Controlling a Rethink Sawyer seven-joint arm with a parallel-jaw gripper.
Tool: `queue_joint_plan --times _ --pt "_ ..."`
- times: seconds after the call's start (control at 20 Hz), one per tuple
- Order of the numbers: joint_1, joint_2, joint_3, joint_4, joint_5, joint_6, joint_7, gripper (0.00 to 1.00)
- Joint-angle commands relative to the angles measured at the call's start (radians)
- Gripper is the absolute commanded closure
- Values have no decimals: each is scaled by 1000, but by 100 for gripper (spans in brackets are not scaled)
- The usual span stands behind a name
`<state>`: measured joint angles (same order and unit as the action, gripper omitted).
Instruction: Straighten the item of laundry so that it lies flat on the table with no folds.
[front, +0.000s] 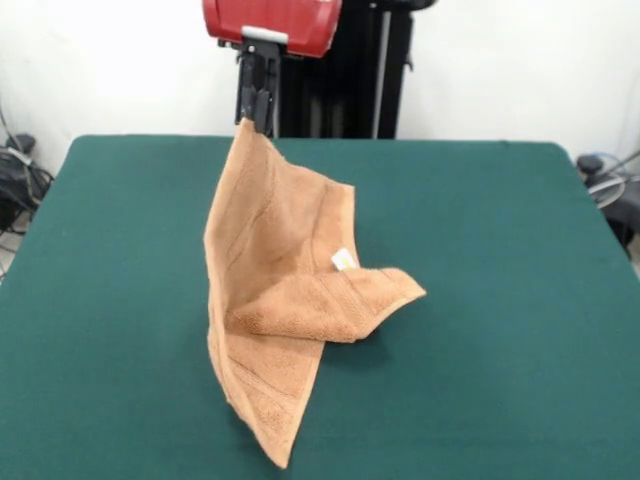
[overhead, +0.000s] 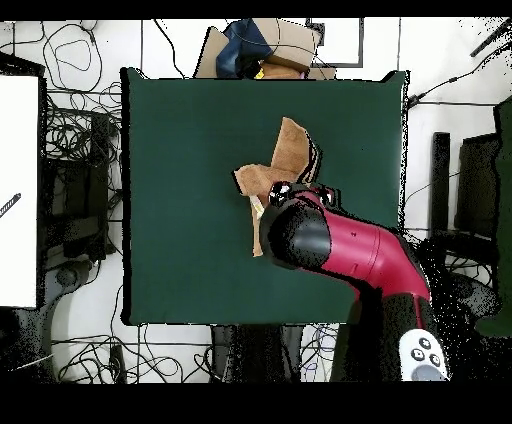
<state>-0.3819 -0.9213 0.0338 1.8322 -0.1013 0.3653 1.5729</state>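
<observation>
1. A large rectangular table with a dark green felt-like top (front: 500, 300) fills most of the front view.
2. A small light orange-tan terry towel (front: 270, 330) rests on it only in part: its lower folds and one pointed corner touch the felt near the middle, while the rest rises off the surface.
3. A white label with a yellow mark (front: 343, 260) shows on the towel.
4. In the overhead view the towel (overhead: 290, 150) sits near the table's (overhead: 180, 180) centre.
</observation>
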Motion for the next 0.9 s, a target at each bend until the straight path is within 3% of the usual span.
queue_joint_plan --times 0.05,0.4,0.6,0.9 --pt "-6 -1 116 103 -41 30 17 100" --pt "54 -50 79 72 -25 142 42 100" --pt "113 -34 37 40 -34 160 90 100" --pt "95 -42 44 63 -39 141 57 100"
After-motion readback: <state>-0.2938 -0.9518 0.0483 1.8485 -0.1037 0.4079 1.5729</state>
